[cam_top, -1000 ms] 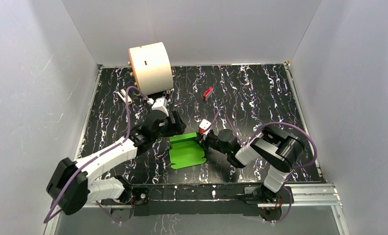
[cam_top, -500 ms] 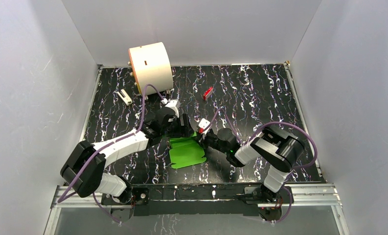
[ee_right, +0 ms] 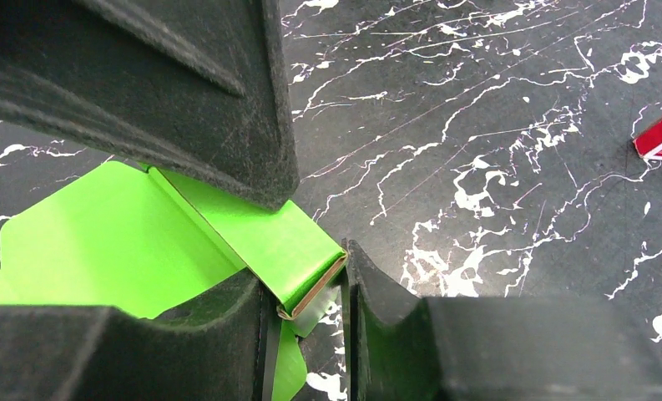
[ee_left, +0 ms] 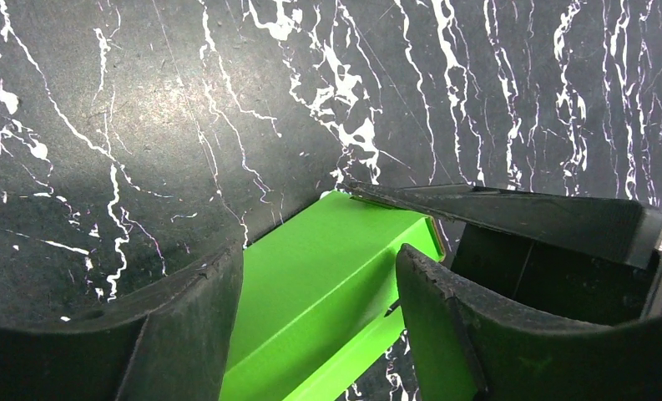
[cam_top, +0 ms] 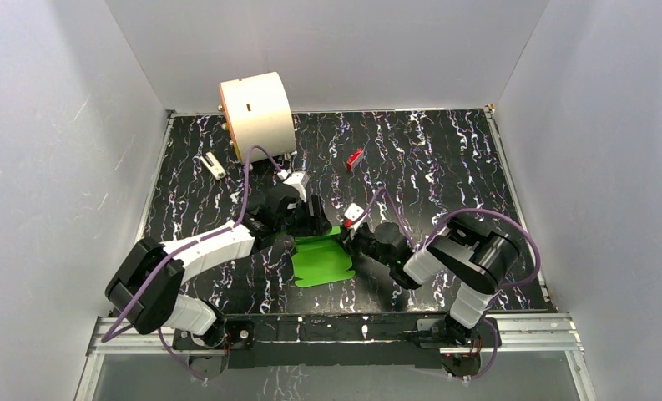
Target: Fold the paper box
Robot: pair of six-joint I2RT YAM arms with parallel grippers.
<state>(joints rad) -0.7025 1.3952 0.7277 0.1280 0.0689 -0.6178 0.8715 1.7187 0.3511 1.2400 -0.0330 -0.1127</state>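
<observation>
**Raised fold caught between 2 grippers**

Mid-table, on the black marbled table (cam_top: 444, 167): the paper box (cam_top: 321, 266), bright green, mostly a flat creased sheet spread toward the arm bases. Along its far edge, 1 panel already folded up into a low boxy ridge. Long axis of that ridge roughly left to right in the top view, across the line between the 2 arms.

Over the ridge's left part, reaching in from the far-left side: the left gripper (ee_left: 319, 263), wide, with 1 finger on each long side, so straddling the ridge across its width. No telling from the wrist view whether the pads press the card or only flank it.

At the ridge's right end: the right gripper (ee_right: 305, 280), narrow, closed on the end corner of the fold, the raw card edge showing in the slot between its fingers. Just beside it, 1 finger of the left gripper.

Judged from this: both arms equally near, each on the ridge itself, nothing left to reach for. Next move likely hinging on that axis, squeezing across it from the left while pinning the end on the right. Some risk of skewing the thin card if squeezed off-square.
</observation>
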